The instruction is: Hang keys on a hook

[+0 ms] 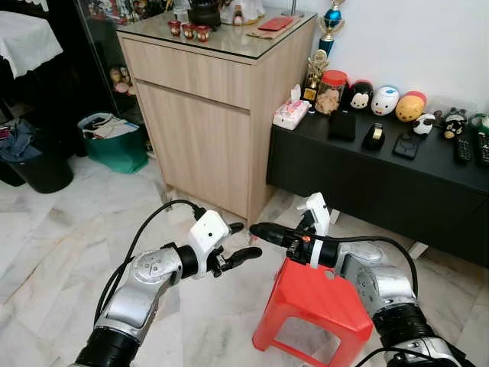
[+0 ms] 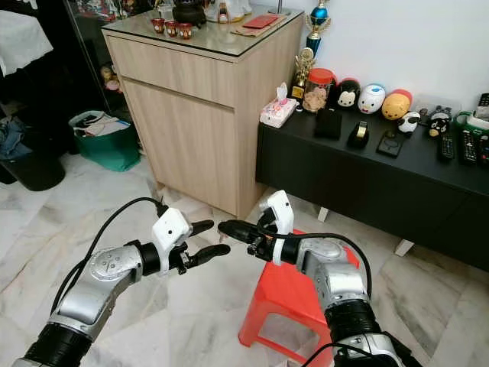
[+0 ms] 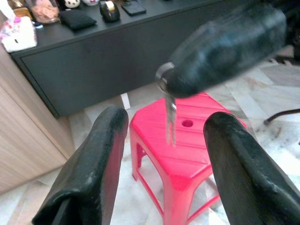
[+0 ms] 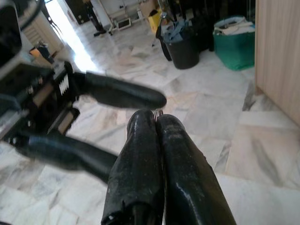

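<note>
Keys (image 3: pixel 169 119) hang from the tip of the right gripper, a thin metal blade dangling straight down below a small ring, seen in the left wrist view against the red stool behind. They look slim, silvery and light, free to swing.

The step in hand appears to be a hand-over between the arms rather than the hanging itself; no hook can be made out. On the left, the left gripper (image 1: pixel 241 241) is held out at chest height with its two black fingers spread wide, pointing toward the other arm. Its wrist view shows the keys in line with the gap between those fingers. Just to the right, the right gripper (image 1: pixel 260 229) has its fingers pressed tightly together, pinching the key ring at the tip; the two grippers' tips are near each other and apparently apart.

Below and to the right stands the red plastic stool (image 1: pixel 309 306) on the marble floor (image 1: pixel 61 229).

The next move likely calls for the left gripper to advance and close around the ring or blade before the right lets go.
</note>
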Available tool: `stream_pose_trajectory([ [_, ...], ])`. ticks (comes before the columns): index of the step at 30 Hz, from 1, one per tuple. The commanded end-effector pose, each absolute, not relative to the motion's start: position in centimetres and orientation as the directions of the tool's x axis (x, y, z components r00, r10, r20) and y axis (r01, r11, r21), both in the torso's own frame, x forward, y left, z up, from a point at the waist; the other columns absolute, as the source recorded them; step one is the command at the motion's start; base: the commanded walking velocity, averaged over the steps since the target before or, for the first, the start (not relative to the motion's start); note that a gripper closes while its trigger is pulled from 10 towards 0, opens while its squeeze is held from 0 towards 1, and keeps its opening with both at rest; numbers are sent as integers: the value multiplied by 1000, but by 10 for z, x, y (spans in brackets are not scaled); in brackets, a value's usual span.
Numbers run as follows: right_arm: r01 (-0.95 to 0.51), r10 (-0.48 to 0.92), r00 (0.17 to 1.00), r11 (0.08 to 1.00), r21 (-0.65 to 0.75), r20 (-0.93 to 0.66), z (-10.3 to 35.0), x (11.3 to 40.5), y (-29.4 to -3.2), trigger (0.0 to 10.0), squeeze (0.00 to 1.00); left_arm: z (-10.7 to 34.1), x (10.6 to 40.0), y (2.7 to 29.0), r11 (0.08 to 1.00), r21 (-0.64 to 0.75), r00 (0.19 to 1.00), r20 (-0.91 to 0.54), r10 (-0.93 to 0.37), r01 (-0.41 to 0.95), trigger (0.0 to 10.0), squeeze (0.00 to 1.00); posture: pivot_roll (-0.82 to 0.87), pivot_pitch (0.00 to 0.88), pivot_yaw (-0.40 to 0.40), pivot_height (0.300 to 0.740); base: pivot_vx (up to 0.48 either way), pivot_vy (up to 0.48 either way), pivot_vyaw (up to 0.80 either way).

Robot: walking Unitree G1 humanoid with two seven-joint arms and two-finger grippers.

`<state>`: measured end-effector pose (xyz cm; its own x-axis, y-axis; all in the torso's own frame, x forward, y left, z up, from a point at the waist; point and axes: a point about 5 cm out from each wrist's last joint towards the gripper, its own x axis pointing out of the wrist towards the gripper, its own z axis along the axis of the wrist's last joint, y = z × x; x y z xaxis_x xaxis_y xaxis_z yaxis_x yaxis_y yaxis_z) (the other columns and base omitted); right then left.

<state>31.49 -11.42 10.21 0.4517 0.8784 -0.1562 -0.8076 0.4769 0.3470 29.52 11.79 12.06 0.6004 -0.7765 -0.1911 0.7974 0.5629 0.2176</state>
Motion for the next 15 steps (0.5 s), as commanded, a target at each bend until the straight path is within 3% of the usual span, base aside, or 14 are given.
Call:
stream_pose_trajectory([
  [1,-816,881,444,473,331,-164,105,313,-113,10000,0,128,298,117,566,233,606,-170,-777,791,10000,0,-10,0,-16,740,0,0,0],
  [15,-831,902,410,432,351,-139,110,308,-108,10000,0,126,300,108,587,214,620,-147,-770,780,10000,0,-20,0,-23,740,0,0,0],
])
